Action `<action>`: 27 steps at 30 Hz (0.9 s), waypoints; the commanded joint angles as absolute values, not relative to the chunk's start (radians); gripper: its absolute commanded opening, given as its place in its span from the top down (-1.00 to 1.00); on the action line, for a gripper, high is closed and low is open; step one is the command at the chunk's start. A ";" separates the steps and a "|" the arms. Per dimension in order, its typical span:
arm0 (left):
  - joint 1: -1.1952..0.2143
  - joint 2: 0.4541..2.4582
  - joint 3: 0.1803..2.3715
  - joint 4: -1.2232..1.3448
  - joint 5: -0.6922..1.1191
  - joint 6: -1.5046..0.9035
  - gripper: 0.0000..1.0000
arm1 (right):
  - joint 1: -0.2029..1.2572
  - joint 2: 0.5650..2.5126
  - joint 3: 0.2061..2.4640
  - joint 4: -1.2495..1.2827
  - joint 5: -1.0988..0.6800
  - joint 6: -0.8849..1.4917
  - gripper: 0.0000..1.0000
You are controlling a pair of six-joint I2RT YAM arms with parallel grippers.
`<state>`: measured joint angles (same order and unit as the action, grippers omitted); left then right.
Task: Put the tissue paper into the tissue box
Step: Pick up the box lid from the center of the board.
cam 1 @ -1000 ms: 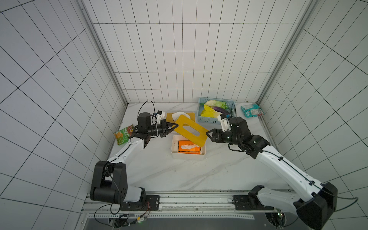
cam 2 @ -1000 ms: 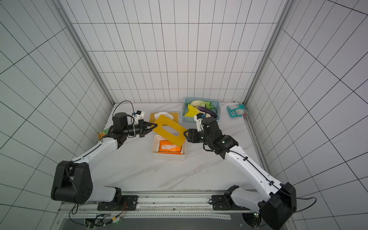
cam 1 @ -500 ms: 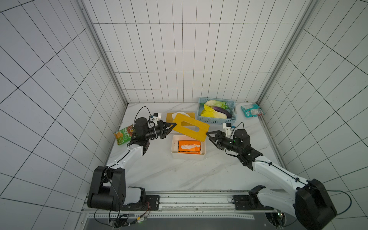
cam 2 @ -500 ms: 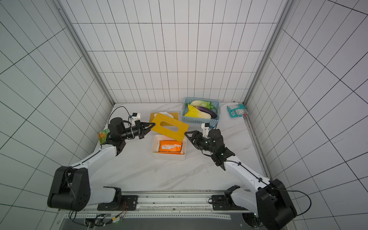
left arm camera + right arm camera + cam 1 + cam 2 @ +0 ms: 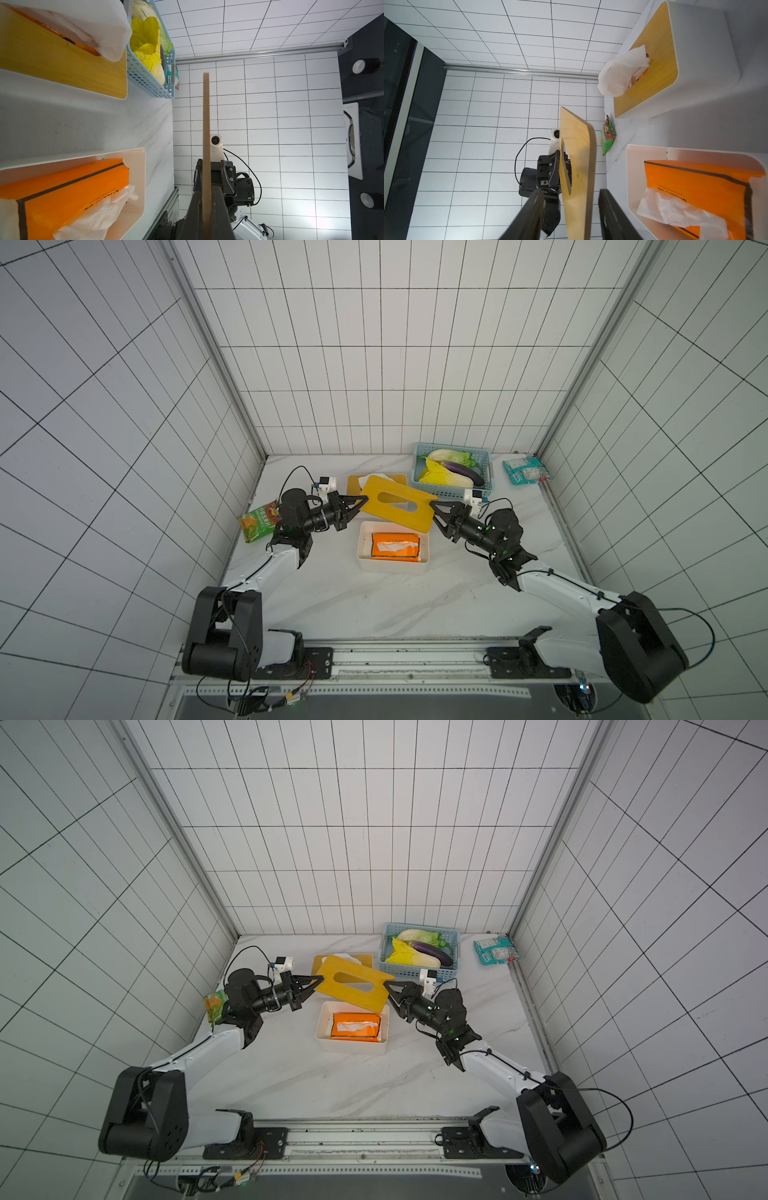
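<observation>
In the middle of the counter [image 5: 374, 605] stands the open white tissue box [image 5: 392, 567], and inside it lies the orange tissue pack [image 5: 407, 540], with a crumpled sheet of tissue paper [image 5: 390, 546] poking out of the pack's top. Over the far rim of the tissue box, in both top views, the yellow wooden lid [image 5: 390, 516] with its 1 long slot is held up in the air, off the box. The left tool [image 5: 365, 498] is clamped on the lid's end on the left arm's side of the tissue box; the left wrist view shows the lid [image 5: 206, 124] edge-on, pinched between the 2 dark fingers. The right tool [image 5: 434, 510] sits at the lid's opposite end with its jaws spread, 1 on each face of the board. In the right wrist view a gap shows between each of the fingers [image 5: 533, 207] and the lid [image 5: 579, 155], so nothing is gripped there. Behind the tissue box stands a second box [image 5: 353, 485], closed, with tissue sticking up through its wooden top. Farther back from the tissue box, toward the right arm's side, is a blue basket [image 5: 453, 491] of vegetables, and a teal packet [image 5: 527, 471] lies beyond that. A green snack bag [image 5: 259, 522] lies flat on the left arm's side of the tissue box.
</observation>
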<state>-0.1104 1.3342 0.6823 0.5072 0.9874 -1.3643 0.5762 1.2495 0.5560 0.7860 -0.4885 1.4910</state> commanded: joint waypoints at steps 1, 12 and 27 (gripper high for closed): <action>-0.116 1.318 0.675 0.565 0.979 -1.380 1.00 | 0.585 1.258 0.565 0.848 -0.485 1.524 0.14; -0.122 1.341 0.667 0.598 0.971 -1.400 1.00 | 0.623 1.310 0.586 0.900 -0.487 1.564 0.42; -0.115 1.330 0.691 0.439 0.973 -1.252 0.43 | 0.608 1.305 0.630 0.699 -0.557 1.439 1.00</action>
<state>-0.1162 1.3441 0.6640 0.5068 0.9695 -1.3518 0.6147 1.3087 0.5919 0.7940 -0.5068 1.5043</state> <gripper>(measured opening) 0.259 0.096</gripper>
